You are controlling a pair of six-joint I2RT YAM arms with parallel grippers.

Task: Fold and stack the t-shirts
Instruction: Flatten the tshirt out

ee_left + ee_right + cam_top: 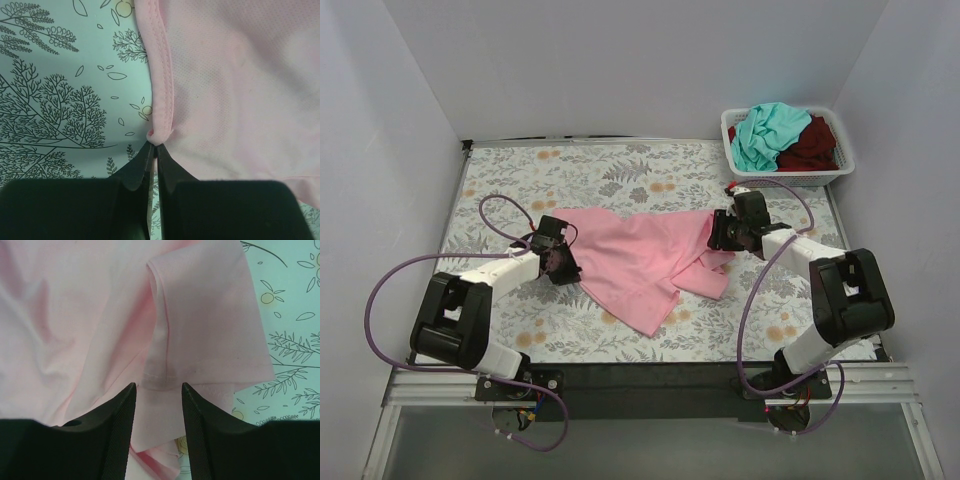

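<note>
Tee (642,262) pink, rumpled, neckline unclear | left claw (153,145) clamped on hem | right claw (158,386) parted over sleeve, empty

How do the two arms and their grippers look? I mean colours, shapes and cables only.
Both the left arm and the right arm have white shells with black joint housings. A thin purple cable loops beside each one. The left gripper and the right gripper are matte black, and their fingers taper to narrow wedge tips with finely ribbed inner faces.
</note>
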